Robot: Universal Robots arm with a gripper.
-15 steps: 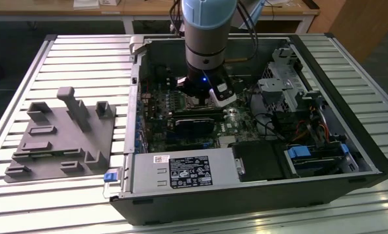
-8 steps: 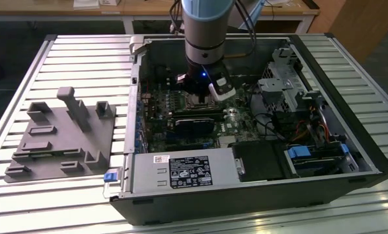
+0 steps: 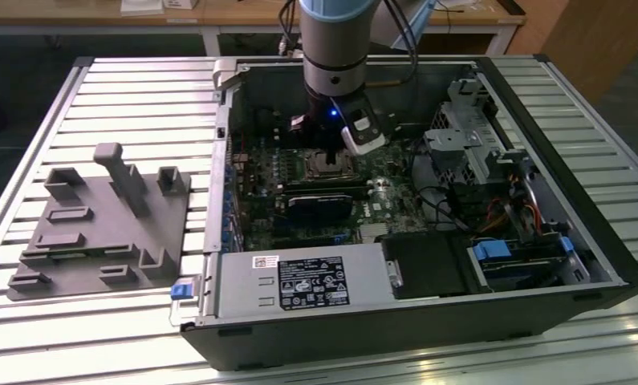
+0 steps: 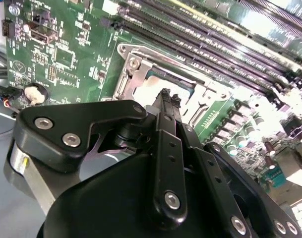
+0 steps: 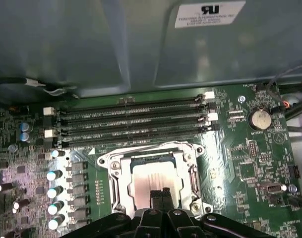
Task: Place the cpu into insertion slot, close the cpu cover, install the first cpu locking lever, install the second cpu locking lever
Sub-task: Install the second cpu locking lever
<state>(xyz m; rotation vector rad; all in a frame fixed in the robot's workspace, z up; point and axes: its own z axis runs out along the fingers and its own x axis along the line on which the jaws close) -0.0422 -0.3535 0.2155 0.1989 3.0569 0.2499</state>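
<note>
Inside the open black computer case (image 3: 575, 265) on the slatted metal desk (image 3: 136, 88), the arm's black gripper (image 5: 161, 194) hangs directly over the small square black-framed insertion slot (image 5: 122, 171) on the green circuit board (image 5: 250, 163). Its fingers (image 4: 165, 101) are pressed together, with nothing between them. The small pale silvery-beige square cpu (image 5: 150, 178) lies seated in the slot, and the thin silvery metal cpu cover (image 5: 190, 173) frames it, lying flat around the chip. Long black memory slots (image 5: 136, 121) run just beside the socket.
</note>
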